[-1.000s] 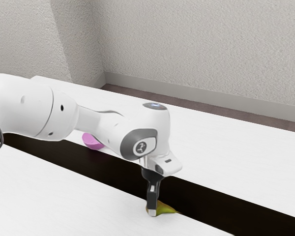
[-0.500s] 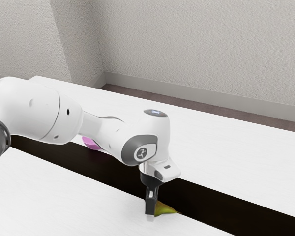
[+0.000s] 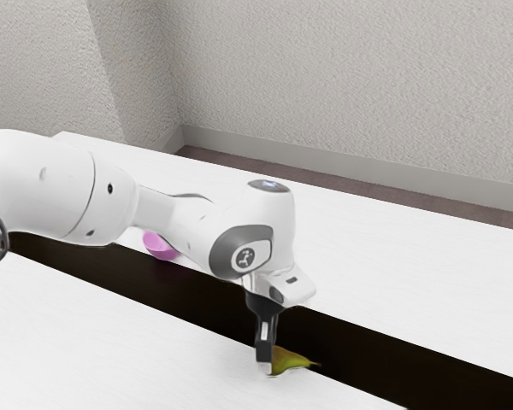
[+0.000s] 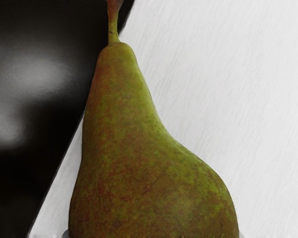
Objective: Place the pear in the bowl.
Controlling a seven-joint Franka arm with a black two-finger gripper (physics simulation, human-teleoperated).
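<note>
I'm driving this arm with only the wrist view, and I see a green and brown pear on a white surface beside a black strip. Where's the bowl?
Observer: The smooth pink bowl is toward the exterior view's left, by the edge of the black strip.
Operator: Thanks. Is my hand high up or low down?
Observer: Low down. The exterior view shows the black gripper right at the pear, close to the white tabletop.

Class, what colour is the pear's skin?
The pear is green with reddish-brown mottling, seen best in the wrist view.
</note>
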